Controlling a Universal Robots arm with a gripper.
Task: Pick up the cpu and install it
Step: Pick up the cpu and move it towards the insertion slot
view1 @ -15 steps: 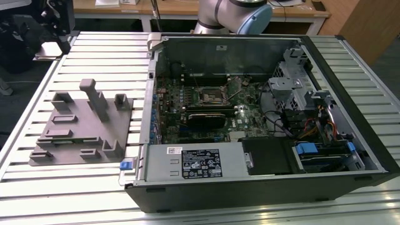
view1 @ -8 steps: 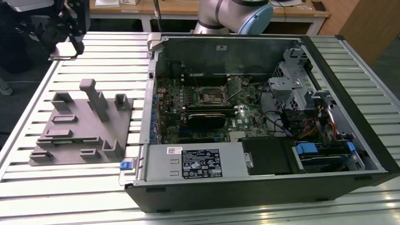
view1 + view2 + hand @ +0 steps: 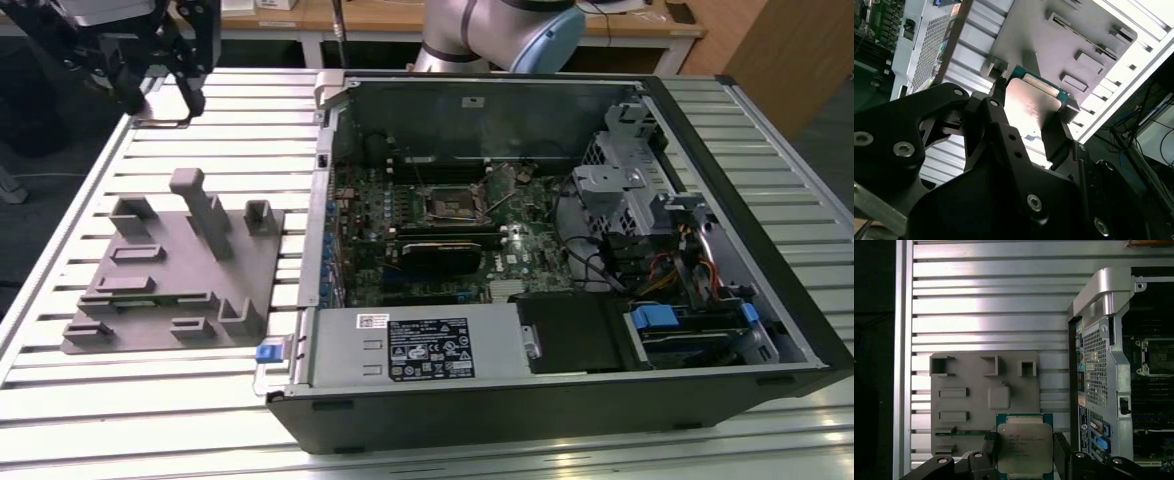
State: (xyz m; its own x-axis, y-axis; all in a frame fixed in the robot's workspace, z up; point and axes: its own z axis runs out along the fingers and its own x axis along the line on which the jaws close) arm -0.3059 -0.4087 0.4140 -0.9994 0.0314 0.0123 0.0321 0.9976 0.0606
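Observation:
The cpu (image 3: 1024, 447), a small square chip with a silvery top on a green edge, sits between the two black fingers of my gripper (image 3: 1025, 452), which is shut on its opposite sides. In the second wrist view the cpu (image 3: 1030, 107) is held in the gripper (image 3: 1032, 97) above the grey plastic fixture (image 3: 1054, 40). In the exterior view the gripper (image 3: 160, 95) hangs high over the table's far corner at the exterior view's left, beyond the fixture (image 3: 174, 270). The dark square socket (image 3: 451, 205) lies open inside the computer case (image 3: 534, 250).
The open case takes up the middle and the exterior view's right of the slatted aluminium table (image 3: 80, 400). Its metal side wall (image 3: 1104, 340) stands beside the fixture (image 3: 984, 395). A power supply (image 3: 414, 345), drive cage (image 3: 627, 190) and cables crowd the case interior.

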